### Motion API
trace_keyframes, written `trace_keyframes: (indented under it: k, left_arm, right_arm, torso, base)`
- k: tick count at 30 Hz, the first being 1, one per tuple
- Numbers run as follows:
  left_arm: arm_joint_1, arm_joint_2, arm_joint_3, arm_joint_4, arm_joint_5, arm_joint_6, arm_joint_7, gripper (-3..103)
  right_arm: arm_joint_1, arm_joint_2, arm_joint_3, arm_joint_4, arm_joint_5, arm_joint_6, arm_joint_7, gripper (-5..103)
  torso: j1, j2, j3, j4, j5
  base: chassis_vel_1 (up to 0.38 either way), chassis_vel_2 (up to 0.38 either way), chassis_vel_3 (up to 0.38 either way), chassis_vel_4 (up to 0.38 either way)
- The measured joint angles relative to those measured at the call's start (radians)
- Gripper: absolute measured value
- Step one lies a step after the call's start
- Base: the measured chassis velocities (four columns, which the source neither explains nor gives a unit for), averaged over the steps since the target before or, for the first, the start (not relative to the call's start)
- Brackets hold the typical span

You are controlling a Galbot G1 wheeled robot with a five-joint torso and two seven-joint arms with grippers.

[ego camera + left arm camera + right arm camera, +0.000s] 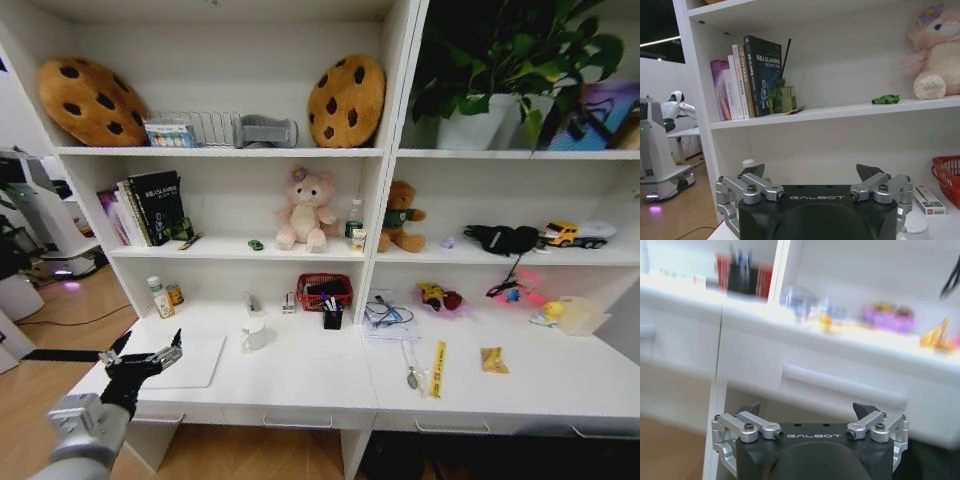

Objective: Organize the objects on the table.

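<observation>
Head view: left gripper (pixel 140 362) hovers wide open and empty over the front left corner of the table (pixel 300 375), just beside the closed laptop (pixel 185 360); pens (pixel 332 305) stand in a dark cup mid-desk. Left wrist view: the small green item (pixel 885 99) sits on the shelf beside a pink plush toy (pixel 935 52). Right wrist view: right gripper (pixel 808 415), spread wide and holding nothing, faces the drawer fronts (pixel 850 385) below the desk edge.

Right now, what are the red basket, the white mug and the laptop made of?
The red basket looks like plastic or coated wire, since its walls are an open mesh. The white mug seems glazed ceramic: smooth, slightly shiny, thick handle. The laptop looks like matte metal, a flat pale slab, though it could be plastic. The left claw hovers open beside it.
</observation>
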Motion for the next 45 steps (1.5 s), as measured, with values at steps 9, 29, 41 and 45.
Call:
trace_keyframes:
  k: [9, 29, 41, 45]
  left_arm:
    - [0.0, 0.0, 0.0, 0.0, 0.0, 0.0, 0.0, 100]
    - [0.0, 0.0, 0.0, 0.0, 0.0, 0.0, 0.0, 100]
    - [0.0, 0.0, 0.0, 0.0, 0.0, 0.0, 0.0, 100]
    - [0.0, 0.0, 0.0, 0.0, 0.0, 0.0, 0.0, 100]
  right_arm:
    - [-0.12, -0.028, 0.213, 0.369, 0.195, -0.087, 0.001, 100]
    - [0.245, -0.13, 0.341, 0.294, 0.328, -0.396, 0.071, 100]
    - [0.395, -0.189, 0.22, 0.392, 0.435, -0.726, 0.19, 100]
    - [0.416, -0.231, 0.205, 0.468, 0.523, -0.898, 0.224, 100]
  torso:
    - [0.0, 0.0, 0.0, 0.0003, -0.0005]
    - [0.0, 0.0, 0.0, 0.0002, 0.0004]
    - [0.0, 0.0, 0.0, 0.0004, -0.0002]
    - [0.0, 0.0, 0.0, 0.0008, -0.0005]
  base:
    - [0.0, 0.0, 0.0, 0.0]
    - [-0.092, -0.085, 0.092, 0.092]
    - [-0.252, -0.25, 0.235, 0.244]
    - [-0.054, -0.101, 0.092, 0.085]
